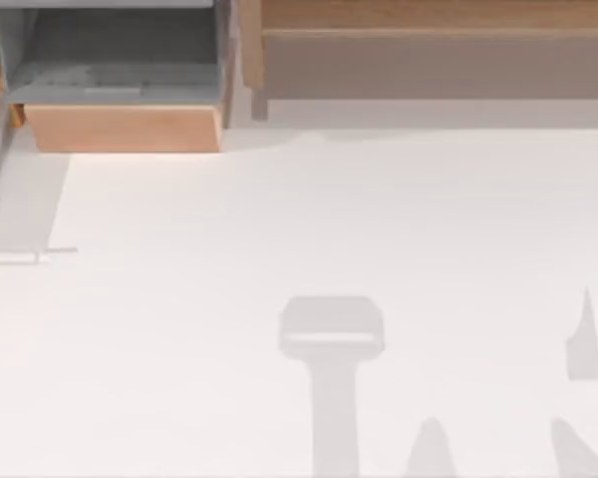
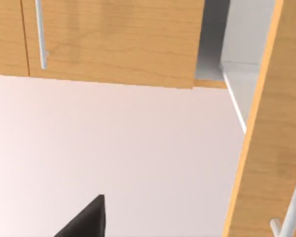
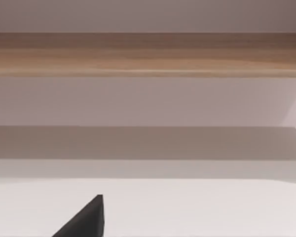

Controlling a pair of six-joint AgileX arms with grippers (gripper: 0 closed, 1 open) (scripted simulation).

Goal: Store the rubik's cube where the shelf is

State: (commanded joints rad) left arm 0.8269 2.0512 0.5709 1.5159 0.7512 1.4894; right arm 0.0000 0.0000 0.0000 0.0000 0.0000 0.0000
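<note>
The rubik's cube is out of view. The shelf (image 1: 429,15) runs along the back right of the table as a long light-brown board, with a wooden upright end (image 1: 249,40) and a grey-brown recess (image 1: 429,65) beneath. The right wrist view faces that shelf (image 3: 148,54) head-on, with a dark part of my right gripper (image 3: 86,219) low in the picture, well short of it. A dark part of my left gripper (image 2: 89,219) hangs over the white table, some way in front of a wooden cabinet.
A boxy wooden cabinet (image 1: 125,127) with a grey interior stands at the back left. The left wrist view shows its wooden front (image 2: 113,39) with a white bar handle (image 2: 39,34) and a wooden panel (image 2: 271,148) beside it. Grey arm shadows (image 1: 331,339) fall on the white table (image 1: 279,219).
</note>
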